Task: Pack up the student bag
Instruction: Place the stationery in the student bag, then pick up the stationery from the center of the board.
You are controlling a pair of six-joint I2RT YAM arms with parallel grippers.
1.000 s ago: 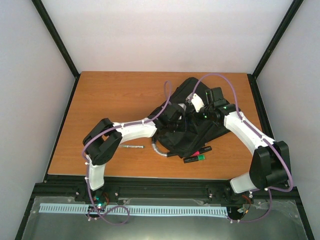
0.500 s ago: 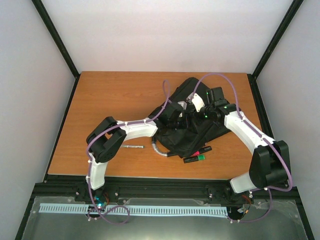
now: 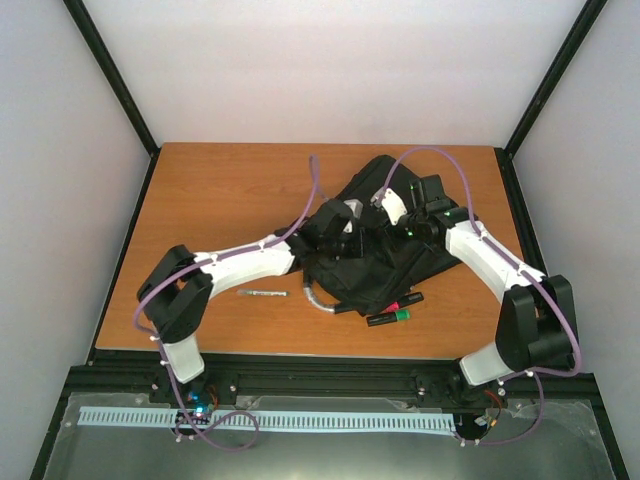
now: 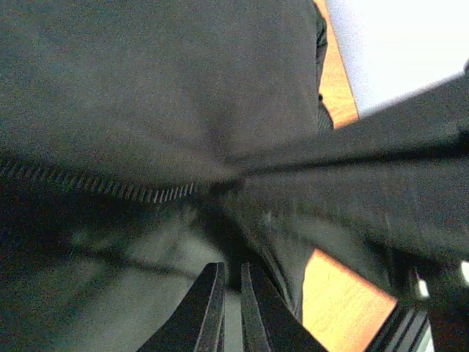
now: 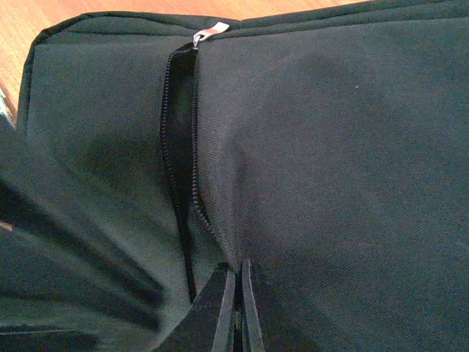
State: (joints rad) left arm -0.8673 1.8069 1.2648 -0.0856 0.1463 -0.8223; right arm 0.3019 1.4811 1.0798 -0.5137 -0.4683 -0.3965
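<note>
Brown wooden table point(image 3: 220, 200) carries the large black soft fabric backpack point(image 3: 378, 275), right of centre. Right gripper point(image 5: 234, 270): clamped shut against its fabric, beside the part-open zipper point(image 5: 165, 147). Left gripper point(image 4: 232, 269): jaws a slit apart over the fabric; grip undetermined.

The student bag point(image 3: 400, 265) is lying on the surface point(image 3: 220, 200), toward its right half, and both arms are reaching over it. The left fingers point(image 4: 207, 304) are sitting above the bag's left part. The right fingers point(image 5: 212, 312) are sitting on the bag just to the right of them, with the zipper opening point(image 5: 179, 147) running away ahead of them. Two markers point(image 3: 393, 310) are lying at the bag's near edge, nearer than the right fingers. A pen point(image 3: 262, 293) is lying alone on the surface, left of and nearer than the left fingers. The loop handle point(image 3: 315, 300) is lying between that pen and the bag.
</note>
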